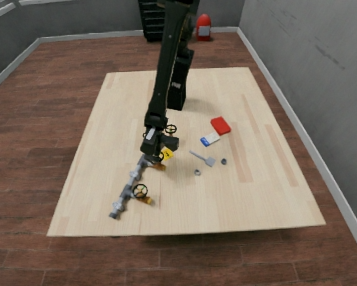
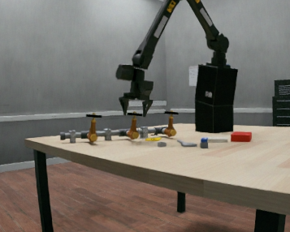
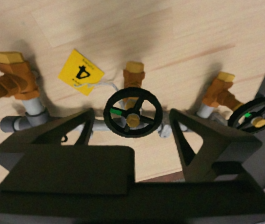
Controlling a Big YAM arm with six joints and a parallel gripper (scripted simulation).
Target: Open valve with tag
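Note:
A grey pipe (image 2: 112, 132) on the table carries three orange valves with black handwheels. A yellow tag (image 3: 81, 72) marked 4 is chained to the middle valve (image 3: 133, 112); the tag also shows in the exterior view (image 2: 153, 139). My gripper (image 3: 132, 112) hangs just above the middle valve's handwheel with its fingers spread wide on either side of the wheel, not touching it. In the side view the gripper (image 2: 133, 106) sits over the middle handwheel (image 2: 132, 113). The other valves stand to the left (image 2: 93, 126) and right (image 2: 170, 122).
A red block (image 1: 220, 125), a blue-and-white piece (image 1: 210, 139), a grey flat tool (image 1: 203, 158), and two small nuts (image 1: 197, 172) lie right of the pipe. The arm's black base (image 2: 216, 98) stands at the back of the table.

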